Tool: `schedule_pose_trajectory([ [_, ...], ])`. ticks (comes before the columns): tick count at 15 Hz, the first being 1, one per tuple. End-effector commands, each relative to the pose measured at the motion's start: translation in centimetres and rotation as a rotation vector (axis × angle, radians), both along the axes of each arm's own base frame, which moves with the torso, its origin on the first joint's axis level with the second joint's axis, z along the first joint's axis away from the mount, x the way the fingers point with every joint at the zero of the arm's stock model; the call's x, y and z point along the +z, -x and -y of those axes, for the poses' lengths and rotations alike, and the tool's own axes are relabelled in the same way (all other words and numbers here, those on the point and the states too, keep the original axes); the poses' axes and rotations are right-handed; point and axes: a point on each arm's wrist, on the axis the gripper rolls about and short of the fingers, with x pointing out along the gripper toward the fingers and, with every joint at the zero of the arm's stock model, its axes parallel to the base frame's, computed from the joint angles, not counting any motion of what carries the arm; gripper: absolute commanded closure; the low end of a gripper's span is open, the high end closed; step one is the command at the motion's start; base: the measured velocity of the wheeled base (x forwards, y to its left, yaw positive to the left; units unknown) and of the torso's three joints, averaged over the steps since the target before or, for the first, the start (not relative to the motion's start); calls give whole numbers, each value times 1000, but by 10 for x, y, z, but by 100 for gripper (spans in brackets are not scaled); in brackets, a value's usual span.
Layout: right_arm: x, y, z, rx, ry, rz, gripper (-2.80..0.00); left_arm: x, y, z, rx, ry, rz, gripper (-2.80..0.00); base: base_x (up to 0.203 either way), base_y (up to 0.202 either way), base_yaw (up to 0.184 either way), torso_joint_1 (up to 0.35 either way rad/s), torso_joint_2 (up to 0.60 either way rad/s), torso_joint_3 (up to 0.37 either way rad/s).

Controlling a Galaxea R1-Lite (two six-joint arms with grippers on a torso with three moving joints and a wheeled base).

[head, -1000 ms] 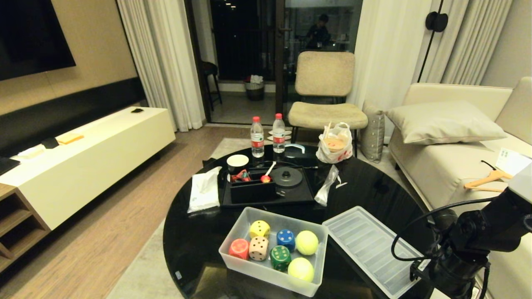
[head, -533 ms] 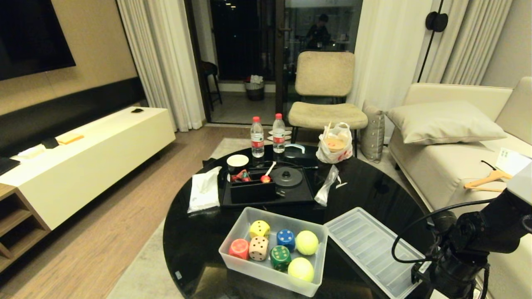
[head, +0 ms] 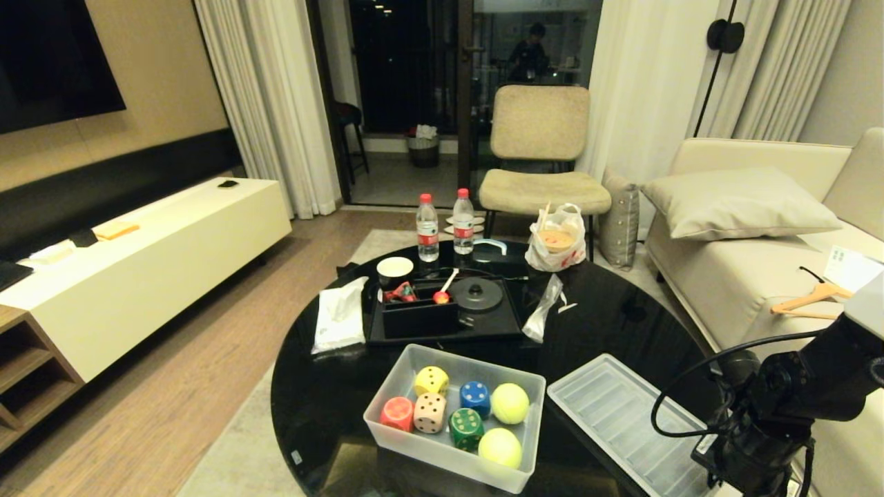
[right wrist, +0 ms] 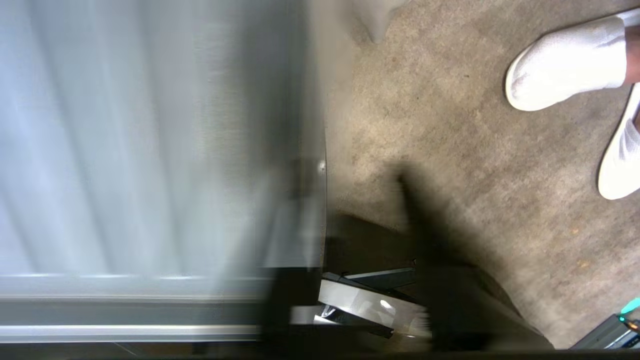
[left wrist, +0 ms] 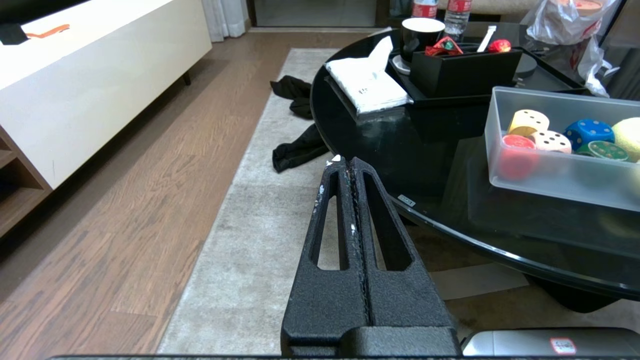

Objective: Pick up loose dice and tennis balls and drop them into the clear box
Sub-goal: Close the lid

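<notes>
Head view: all five dice, yellow (head: 431,379), red (head: 397,413), tan (head: 429,412), blue (head: 475,397) and green (head: 466,426), sit inside the clear box (head: 442,457) with both tennis balls (head: 510,403). I see none loose on the black tabletop (head: 324,407), so I judge the collecting done.

The ribbed lid (head: 615,414) lies flat just right of the clear box, a narrow gap between them. Its end farthest from the box appears to reach the tabletop's rim, where my right arm (head: 780,407) crouches. The right gripper (right wrist: 360,215) is at that end of the lid. The right wrist view is smeared, so I cannot tell whether it is open, closed or clamped on the plastic.

My left gripper (left wrist: 345,162) hangs off the tabletop, well to the left of the clear box. Its fingers are pressed together on nothing.

The hazards, as I read them:
- A shallow or one-sided hold on that thin, slick lid could let it pivot and slide off the rim.
- The lid would then drop to the carpet, where a person's feet (right wrist: 565,65) stand, on the far side of the lid from the clear box.
- A pull toward the clear box could drive the lid into its wall. That could shove the light tub or jolt a ball out.
- Lifting the lid by one end could scrape its far corner across the glossy top and twist it loose.
</notes>
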Motion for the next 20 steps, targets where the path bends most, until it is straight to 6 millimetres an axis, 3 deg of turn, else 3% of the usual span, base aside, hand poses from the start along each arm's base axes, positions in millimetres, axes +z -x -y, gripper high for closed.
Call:
schedule_pose_trajectory([
  [1,0,0,0,-3,-1,-1,0,0,0,0,0,1,-3,0,0,0,0,0,0,0],
  [11,-6,-3,1,-6,-7,-12,0,0,0,0,0,1,-3,0,0,0,0,0,0,0],
  [20,26,-1,-1,0,9,88,0,0,0,0,0,-1,-3,0,0,0,0,0,0,0],
])
